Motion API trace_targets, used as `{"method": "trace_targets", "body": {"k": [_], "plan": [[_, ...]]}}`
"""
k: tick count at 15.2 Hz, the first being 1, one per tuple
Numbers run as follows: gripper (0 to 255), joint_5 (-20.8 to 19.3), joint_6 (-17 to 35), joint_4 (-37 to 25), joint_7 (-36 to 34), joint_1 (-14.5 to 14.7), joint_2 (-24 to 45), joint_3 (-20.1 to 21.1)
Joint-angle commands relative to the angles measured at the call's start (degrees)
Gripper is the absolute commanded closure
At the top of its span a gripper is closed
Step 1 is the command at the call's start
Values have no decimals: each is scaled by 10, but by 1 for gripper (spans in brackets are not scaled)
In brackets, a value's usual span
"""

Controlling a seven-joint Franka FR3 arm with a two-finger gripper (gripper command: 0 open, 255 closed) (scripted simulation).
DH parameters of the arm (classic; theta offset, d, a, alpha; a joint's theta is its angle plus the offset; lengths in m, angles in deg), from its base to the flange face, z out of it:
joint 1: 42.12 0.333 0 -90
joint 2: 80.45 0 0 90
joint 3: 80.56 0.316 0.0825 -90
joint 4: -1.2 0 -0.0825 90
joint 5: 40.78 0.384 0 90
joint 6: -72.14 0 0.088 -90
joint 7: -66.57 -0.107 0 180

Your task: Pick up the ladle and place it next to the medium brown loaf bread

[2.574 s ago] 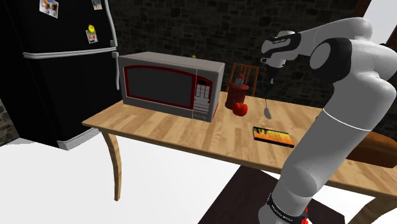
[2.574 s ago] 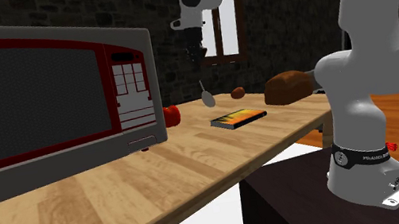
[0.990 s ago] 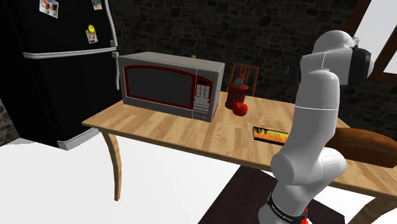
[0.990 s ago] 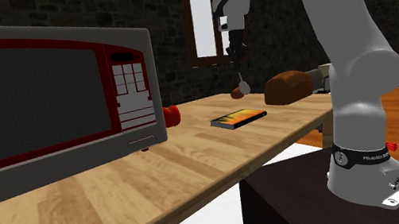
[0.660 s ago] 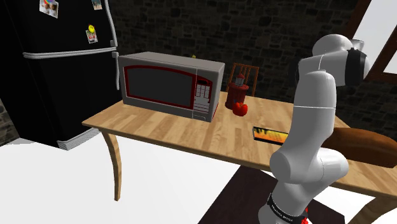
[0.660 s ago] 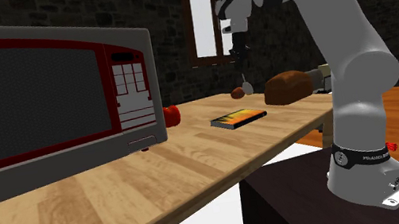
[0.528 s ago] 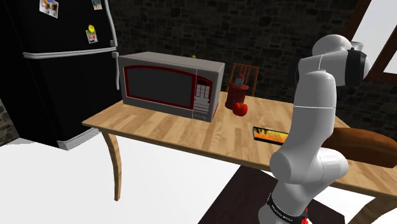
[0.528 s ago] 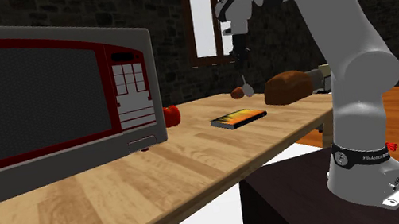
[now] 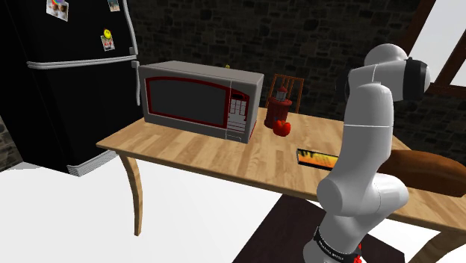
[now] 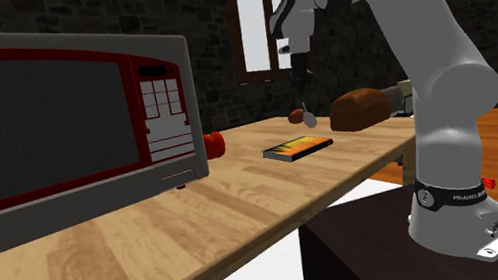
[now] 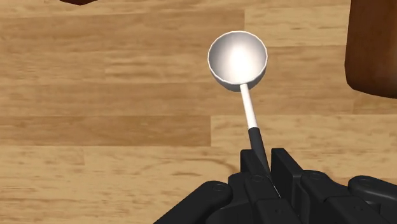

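Your gripper [image 11: 264, 167] is clamped on the dark end of the ladle's [image 11: 238, 63] handle, bowl hanging down over the wooden table [image 10: 245, 195]. In the second exterior view the ladle sits just left of the brown loaf [image 10: 365, 108], toward the table's far end.

1. We are standing our white arm [image 9: 366, 134] steeply up from its base, the lower links nearly upright in the shoulder view.
2. We are bending it at the top, with the upper joints reaching toward the second exterior view's left.
3. We are pointing the wrist [image 10: 292, 20] and the black gripper [image 10: 302, 78] straight downward.
4. We are pressing the fingers [image 11: 284, 168] together on the dark handle end of the ladle [image 11: 237, 58], which is hanging bowl-down below the gripper.
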Motion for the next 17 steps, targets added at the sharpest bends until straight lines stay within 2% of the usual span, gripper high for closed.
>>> {"method": "trace_targets", "body": {"k": [1, 17], "plan": [[255, 3, 11, 12, 4, -2, 6, 2], [255, 49, 112, 92, 38, -11, 45, 30]]}}
